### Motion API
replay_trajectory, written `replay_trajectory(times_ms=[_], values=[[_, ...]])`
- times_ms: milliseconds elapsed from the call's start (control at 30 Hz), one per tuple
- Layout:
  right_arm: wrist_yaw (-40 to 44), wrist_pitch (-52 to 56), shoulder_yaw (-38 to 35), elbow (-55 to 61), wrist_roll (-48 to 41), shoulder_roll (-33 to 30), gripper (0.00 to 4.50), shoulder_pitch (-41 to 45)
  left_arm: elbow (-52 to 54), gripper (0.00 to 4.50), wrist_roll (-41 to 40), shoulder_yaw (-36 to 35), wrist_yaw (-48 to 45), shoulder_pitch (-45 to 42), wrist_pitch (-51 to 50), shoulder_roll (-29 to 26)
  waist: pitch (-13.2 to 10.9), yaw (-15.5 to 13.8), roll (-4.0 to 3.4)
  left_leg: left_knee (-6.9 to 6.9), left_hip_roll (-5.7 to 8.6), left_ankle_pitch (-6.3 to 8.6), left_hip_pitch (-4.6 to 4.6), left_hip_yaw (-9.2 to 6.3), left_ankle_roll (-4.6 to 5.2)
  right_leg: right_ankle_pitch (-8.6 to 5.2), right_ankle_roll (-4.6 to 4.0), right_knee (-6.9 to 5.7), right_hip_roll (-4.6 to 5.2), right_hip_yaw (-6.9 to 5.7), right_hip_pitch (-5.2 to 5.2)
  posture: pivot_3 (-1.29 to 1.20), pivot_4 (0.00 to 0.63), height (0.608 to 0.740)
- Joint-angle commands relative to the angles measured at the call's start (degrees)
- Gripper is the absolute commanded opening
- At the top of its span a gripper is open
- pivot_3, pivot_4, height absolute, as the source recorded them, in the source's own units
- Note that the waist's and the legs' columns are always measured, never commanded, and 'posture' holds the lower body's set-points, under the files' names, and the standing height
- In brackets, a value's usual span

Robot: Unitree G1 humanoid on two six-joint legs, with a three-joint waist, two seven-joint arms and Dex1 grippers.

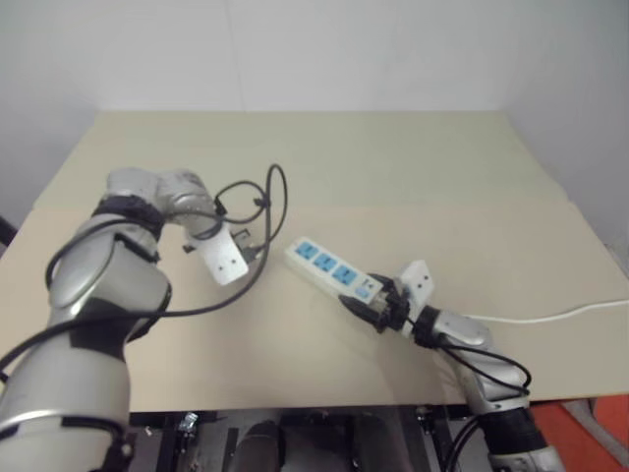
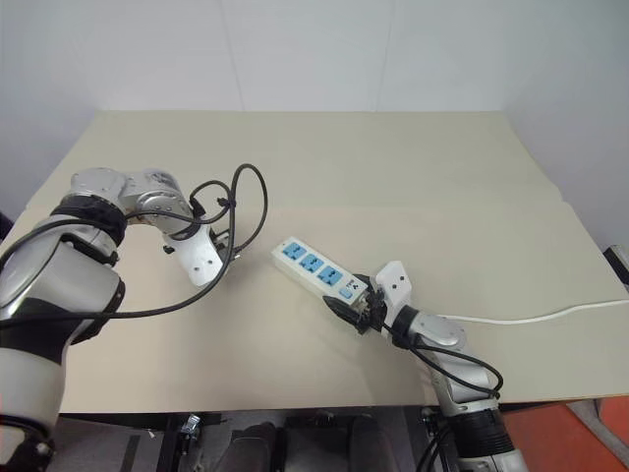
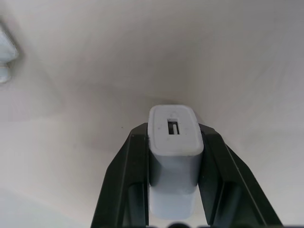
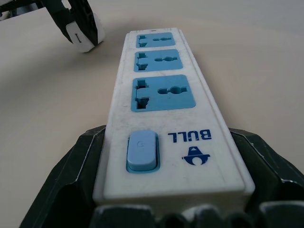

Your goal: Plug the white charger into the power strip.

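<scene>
Left jaws clamp the white charger (image 3: 174, 156); right jaws clasp the power strip (image 4: 161, 109).

A long white power strip (image 4: 164, 109) lies on a pale beige desk (image 4: 266, 61), its switch end clasped between the right gripper's (image 4: 173, 202) two black fingers (image 4: 66, 180). Three blue socket faces run away from a blue switch. Beyond, the left gripper's black fingers hold the white charger (image 4: 85, 35), just beside the strip's far end.

Bare test room: beige table (image 1: 393, 157), blank white walls (image 1: 324, 49)
</scene>
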State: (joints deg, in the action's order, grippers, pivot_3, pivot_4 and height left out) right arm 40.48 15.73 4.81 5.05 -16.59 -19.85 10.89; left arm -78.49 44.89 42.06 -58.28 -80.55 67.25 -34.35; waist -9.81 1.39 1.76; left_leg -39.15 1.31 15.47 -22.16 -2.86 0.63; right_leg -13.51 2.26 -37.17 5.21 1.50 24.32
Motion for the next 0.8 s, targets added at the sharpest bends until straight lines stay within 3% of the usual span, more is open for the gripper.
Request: replay_trajectory(times_ms=[33,233,500,633,800], values=[[-0.9,0.3,-0.7,0.0,0.3,-0.3,3.42,0.5,0.1,1.01,-8.1,-6.8,-4.5,0.9,-2.2,-0.6,0.0,0.0,0.0,-0.02,0.0,0.0,0.0,-0.01,0.0,0.0,0.0,-0.01,0.0,0.0,0.0,0.0,0.15,0.74],[-0.8,-0.2,-0.3,-0.8,0.5,0.2,3.42,0.7,2.5,1.01,-26.0,-21.5,-19.7,5.2,-10.6,0.2,0.0,0.4,-0.01,-0.06,-0.01,0.0,0.02,-0.01,0.0,0.0,0.0,-0.05,0.0,-0.01,-0.01,0.0,0.15,0.74],[-0.5,-0.7,0.0,-1.5,0.6,0.5,3.42,0.9,13.0,1.01,-45.4,-35.1,-34.0,10.4,-28.2,-2.8,0.0,1.1,-0.01,-0.2,-0.02,0.0,0.02,-0.07,0.0,0.0,0.0,-0.21,-0.01,-0.02,-0.02,0.0,0.15,0.74],[-0.2,-1.0,0.2,-1.6,0.5,0.5,3.42,0.8,26.3,1.01,-55.9,-37.2,-34.2,16.4,-43.4,-5.0,0.0,1.2,-0.02,-0.21,-0.04,0.0,0.11,-0.19,0.0,0.0,0.0,-0.39,0.0,0.03,-0.01,0.0,0.15,0.74],[2.4,-2.9,1.1,-2.2,0.1,0.0,3.42,1.4,51.2,1.01,-67.4,-43.9,-29.6,29.4,-67.0,-6.5,0.0,1.3,-0.03,-0.27,-0.08,0.0,0.19,-0.38,0.0,0.0,0.0,-0.5,-0.03,0.16,-0.01,0.0,0.15,0.74]])
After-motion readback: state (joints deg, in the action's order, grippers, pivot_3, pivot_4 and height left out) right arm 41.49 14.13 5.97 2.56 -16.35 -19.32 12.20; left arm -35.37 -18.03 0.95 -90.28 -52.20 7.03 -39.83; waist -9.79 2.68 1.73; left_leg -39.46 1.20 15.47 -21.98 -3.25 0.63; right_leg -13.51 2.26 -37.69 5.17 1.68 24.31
